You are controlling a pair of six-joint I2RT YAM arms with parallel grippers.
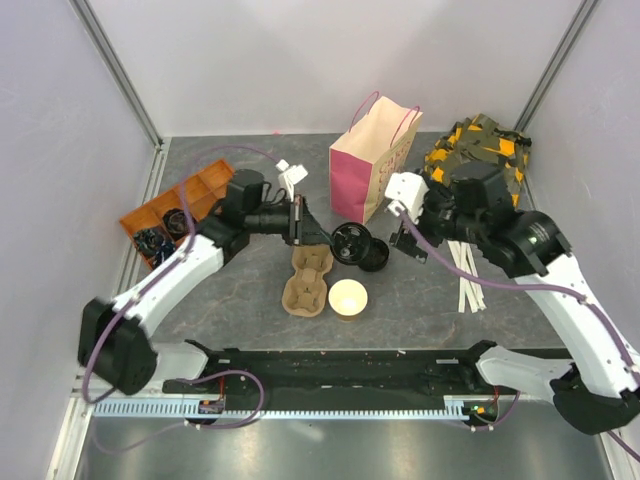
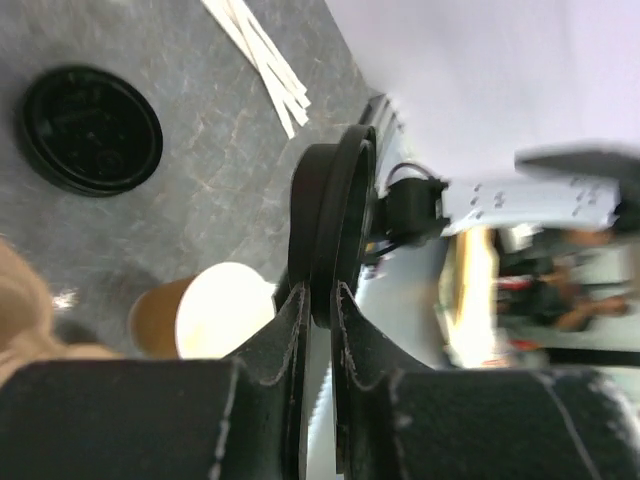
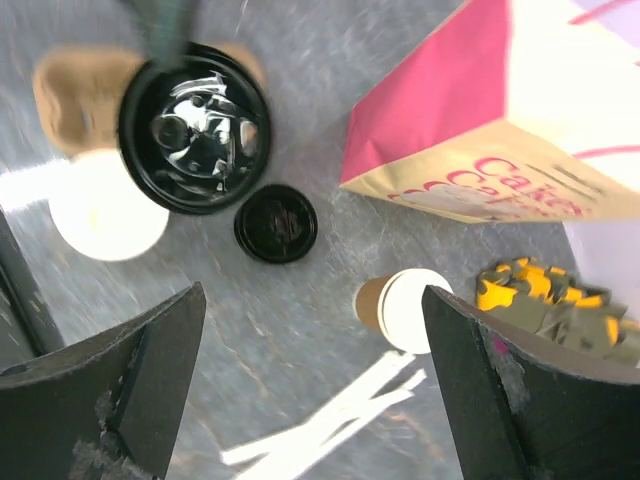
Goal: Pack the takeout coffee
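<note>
Left gripper nipped tight on the rim of a loose black lid; right gripper spread wide, holding nothing.
A second loose black lid lies on the grey table, right of the cardboard carrier and near the paper bag. Loose lid is held on edge just beside it. Lidless cup sits by the carrier's near end, and a second lidless cup near the white strips. Bare tabletop lies between lidless cup and strips.
</note>
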